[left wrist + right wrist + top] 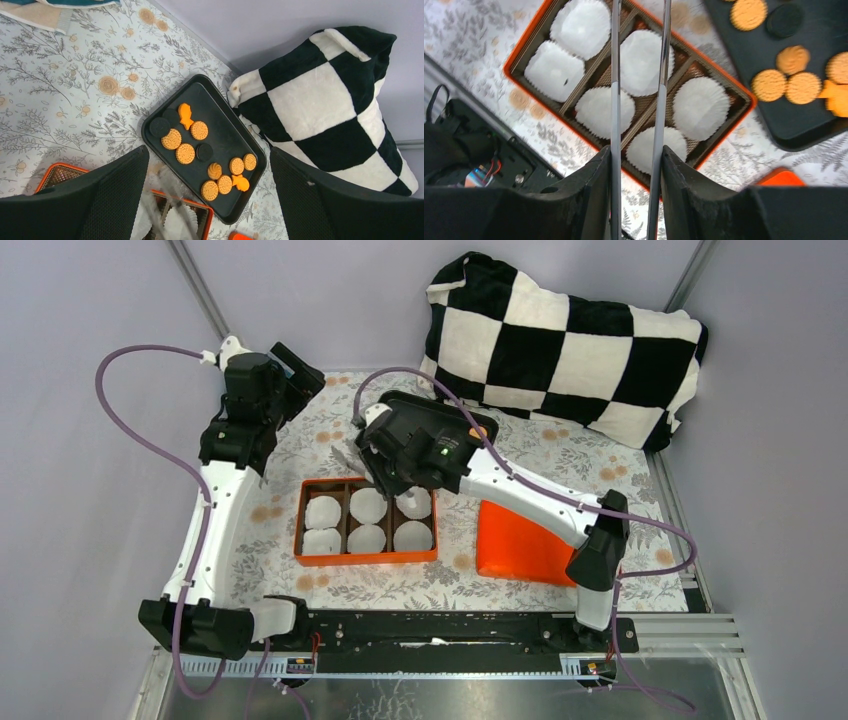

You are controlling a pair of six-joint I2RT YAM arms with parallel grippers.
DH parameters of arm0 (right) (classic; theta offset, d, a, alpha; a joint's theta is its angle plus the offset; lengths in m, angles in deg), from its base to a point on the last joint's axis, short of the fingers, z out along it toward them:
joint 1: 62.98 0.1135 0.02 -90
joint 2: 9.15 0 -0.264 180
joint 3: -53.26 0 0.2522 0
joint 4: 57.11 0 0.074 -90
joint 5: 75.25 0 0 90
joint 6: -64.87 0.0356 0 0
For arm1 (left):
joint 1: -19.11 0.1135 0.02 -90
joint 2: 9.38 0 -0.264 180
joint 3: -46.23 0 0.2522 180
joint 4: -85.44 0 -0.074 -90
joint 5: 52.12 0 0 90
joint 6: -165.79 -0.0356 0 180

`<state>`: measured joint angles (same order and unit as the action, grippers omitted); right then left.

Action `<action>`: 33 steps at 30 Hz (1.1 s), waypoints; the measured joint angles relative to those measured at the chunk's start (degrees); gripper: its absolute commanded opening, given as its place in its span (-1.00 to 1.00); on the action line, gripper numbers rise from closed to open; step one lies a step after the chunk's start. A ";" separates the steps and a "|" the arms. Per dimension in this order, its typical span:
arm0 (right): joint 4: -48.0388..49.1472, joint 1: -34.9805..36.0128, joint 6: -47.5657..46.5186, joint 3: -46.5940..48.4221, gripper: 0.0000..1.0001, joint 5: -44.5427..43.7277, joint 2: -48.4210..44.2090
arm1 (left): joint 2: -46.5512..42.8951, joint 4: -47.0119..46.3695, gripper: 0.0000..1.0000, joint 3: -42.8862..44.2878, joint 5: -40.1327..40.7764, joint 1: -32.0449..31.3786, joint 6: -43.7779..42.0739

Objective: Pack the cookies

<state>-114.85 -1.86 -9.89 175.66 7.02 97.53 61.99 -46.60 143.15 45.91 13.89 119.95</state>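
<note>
Top external view, entry one: the left gripper (292,372) is raised at the far left over the flowered cloth (450,585); from this angle I cannot read its jaws. Entry two: the right gripper (398,480) is poised over the far right part of the orange box (300,525). Its arm covers most of the black tray (488,424), so this view gives me almost nothing of the cookies. The box has three compartments, each with two white paper cups (367,538). A flat orange piece (515,545) lies just right of the box, and a chequered pillow (560,335) fills the far right corner.

Left wrist view supplies what the overhead hides. The cookies (185,153) lie on the black tray, which sits against the pillow. I list round orange discs, two fish shapes, one swirl and a few dark discs. The left jaws stand wide apart with nothing between them.

Right wrist view alone shows the grip. The right fingers (589,200) press on both arms of metal tongs (615,100). The arms run apart over the cups and their tips pass out of frame. One tray corner with cookies shows at upper right.
</note>
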 measured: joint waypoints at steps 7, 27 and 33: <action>0.09 -8.46 -0.26 1.25 -1.00 -2.80 1.73 | -0.02 -1.14 0.88 -1.46 -3.13 0.00 -0.22; 1.49 -18.16 -2.12 -1.88 -1.00 -5.01 13.38 | 1.73 -2.51 0.88 -4.42 -6.80 0.00 -0.37; 1.66 -18.16 -2.21 -4.98 -0.91 -4.63 9.94 | 1.73 -2.86 0.88 -4.87 -7.93 0.00 -0.35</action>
<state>-113.19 -20.02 -12.10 170.68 2.39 107.47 63.72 -49.46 138.28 37.98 13.89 119.60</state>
